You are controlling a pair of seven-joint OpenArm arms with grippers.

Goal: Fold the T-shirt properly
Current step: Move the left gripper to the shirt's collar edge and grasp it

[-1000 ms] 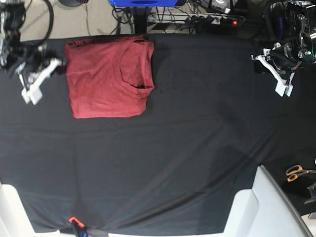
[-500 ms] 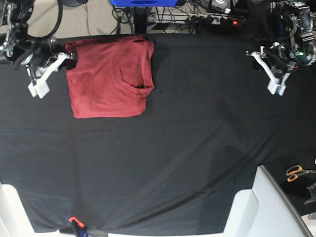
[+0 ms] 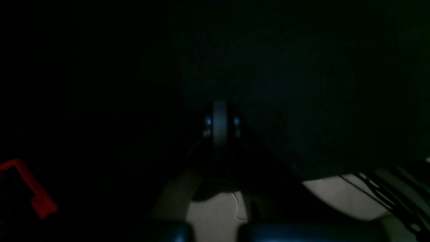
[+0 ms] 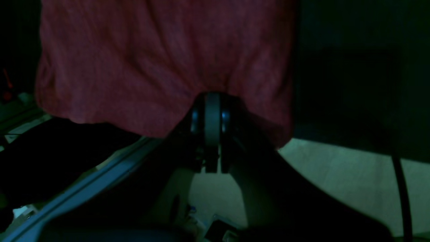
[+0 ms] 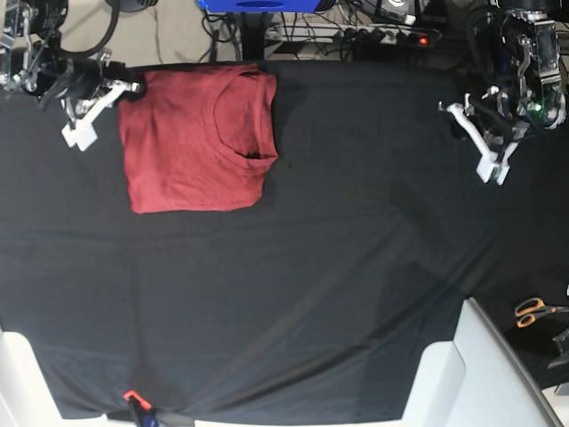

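Observation:
The maroon T-shirt (image 5: 197, 138) lies folded into a neat rectangle on the black table cloth (image 5: 311, 267) at the back left, collar on its right side. My right gripper (image 5: 78, 135) hovers just left of the shirt's left edge, shut and empty. In the right wrist view its closed fingertips (image 4: 212, 101) point at the T-shirt (image 4: 161, 60) just ahead. My left gripper (image 5: 492, 171) hangs over the cloth at the far right, shut with nothing in it. The left wrist view is very dark and shows its closed fingers (image 3: 220, 117) above black cloth.
Orange-handled scissors (image 5: 533, 310) lie at the right edge. A white panel (image 5: 484, 374) covers the front right corner. Cables and a power strip (image 5: 382, 36) run behind the table. A small red clip (image 5: 133, 397) sits at the front edge.
My right gripper has moved toward the back and slightly right, along the shirt's left edge. The left gripper has drifted left. The shirt has not moved.

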